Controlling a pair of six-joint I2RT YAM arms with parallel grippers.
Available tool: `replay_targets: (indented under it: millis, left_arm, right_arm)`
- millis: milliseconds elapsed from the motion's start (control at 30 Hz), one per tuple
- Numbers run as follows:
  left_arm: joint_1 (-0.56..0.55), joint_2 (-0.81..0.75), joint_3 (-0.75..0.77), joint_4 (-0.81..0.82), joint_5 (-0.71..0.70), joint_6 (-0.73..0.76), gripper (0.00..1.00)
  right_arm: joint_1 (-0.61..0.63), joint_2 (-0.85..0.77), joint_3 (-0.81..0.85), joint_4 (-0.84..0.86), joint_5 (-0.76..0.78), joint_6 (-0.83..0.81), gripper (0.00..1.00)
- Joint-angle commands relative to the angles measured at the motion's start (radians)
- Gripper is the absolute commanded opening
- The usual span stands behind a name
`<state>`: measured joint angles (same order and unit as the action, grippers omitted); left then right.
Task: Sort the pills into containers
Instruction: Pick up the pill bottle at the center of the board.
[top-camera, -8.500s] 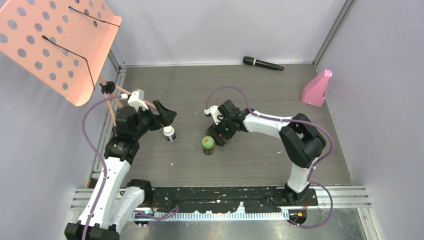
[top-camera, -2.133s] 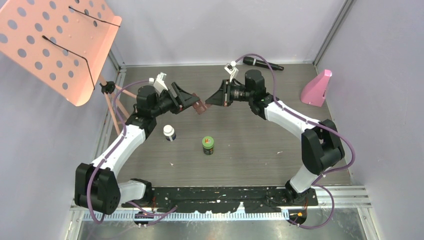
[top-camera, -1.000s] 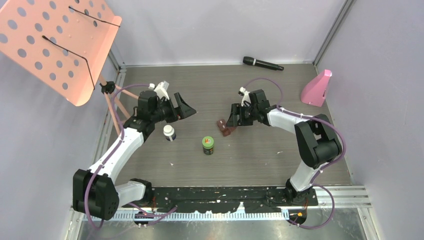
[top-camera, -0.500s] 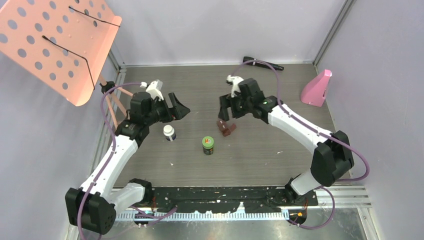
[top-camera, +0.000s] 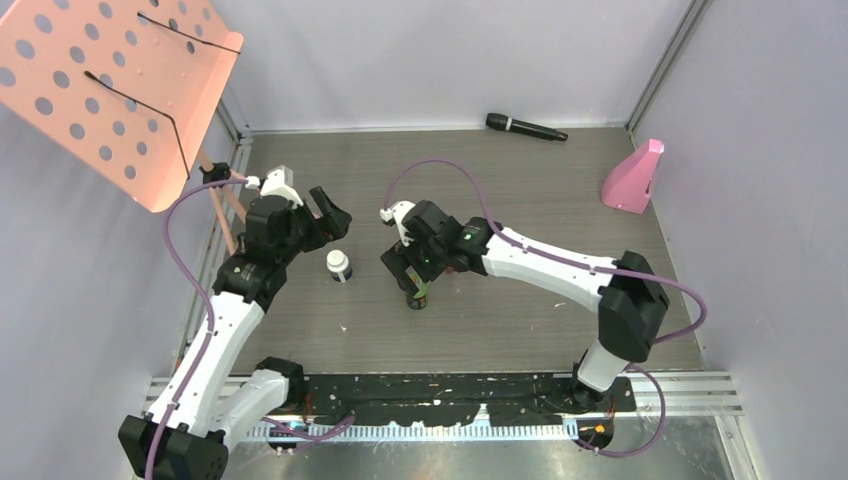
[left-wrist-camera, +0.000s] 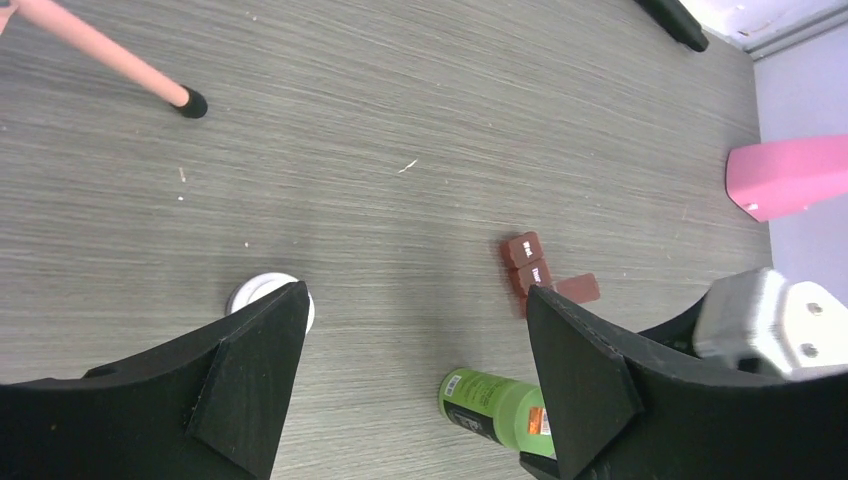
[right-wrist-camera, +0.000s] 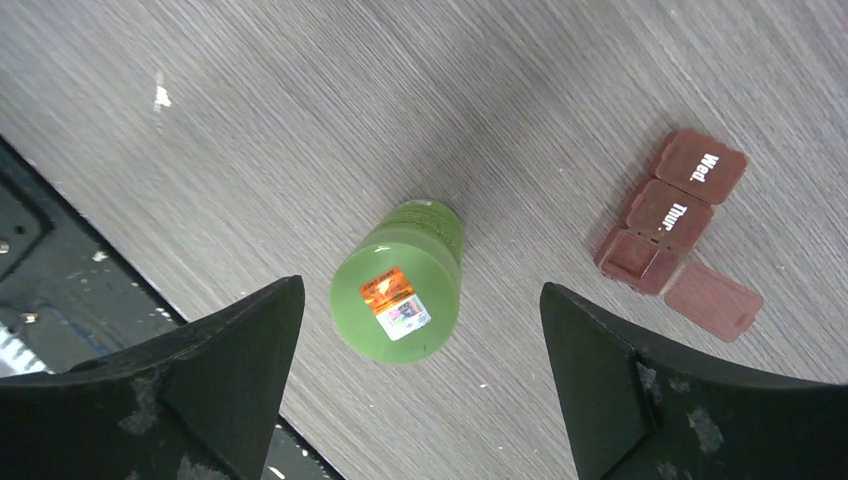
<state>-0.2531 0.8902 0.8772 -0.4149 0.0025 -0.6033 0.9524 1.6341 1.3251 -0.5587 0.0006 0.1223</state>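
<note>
Right gripper has released the brown case, now lying one lid open near the green bottle, and is hovering spread above that bottle. Left gripper is idling open near the white bottle. Bottle pickup is likely coming next.

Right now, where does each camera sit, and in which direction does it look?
Top external: fixed above and behind, looking down on the grey wood-grain table; left arm and right arm show.
Left wrist: on the left arm, facing down; its open left pincer frames the view.
Right wrist: facing down; open right pincer above the green orange-labelled bottle.
Both wrist views share that bottle and the brown rectangular pill case.
</note>
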Motion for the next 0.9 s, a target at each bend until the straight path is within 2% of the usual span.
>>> replay_targets:
  millis: [0, 400, 467, 500, 567, 733, 867]
  left_arm:
    - [0.005, 0.0, 0.006, -0.015, -0.049, -0.029, 0.82]
    - [0.005, 0.02, -0.014, 0.013, -0.019, -0.028, 0.82]
    - [0.005, 0.022, -0.02, 0.022, -0.009, -0.023, 0.82]
    - [0.005, 0.022, -0.024, 0.029, -0.009, -0.02, 0.83]
    - [0.005, 0.022, -0.036, 0.045, 0.024, -0.017, 0.83]
    - [0.002, 0.037, -0.07, 0.121, 0.083, -0.02, 0.83]
    - [-0.025, 0.062, -0.104, 0.24, 0.202, -0.007, 0.82]
  right_arm:
    - [0.017, 0.049, 0.073, -0.067, 0.068, -0.025, 0.94]
    - [0.026, 0.109, 0.093, -0.099, -0.024, -0.022, 0.66]
    - [0.026, 0.11, 0.093, -0.1, -0.026, -0.014, 0.56]
    - [0.026, 0.109, 0.094, -0.104, -0.012, -0.001, 0.47]
    - [0.026, 0.089, 0.097, -0.105, 0.056, 0.02, 0.38]
    - [-0.005, 0.027, 0.132, -0.095, 0.108, 0.035, 0.36]
    - [-0.081, -0.001, 0.162, -0.099, 0.0, 0.065, 0.36]
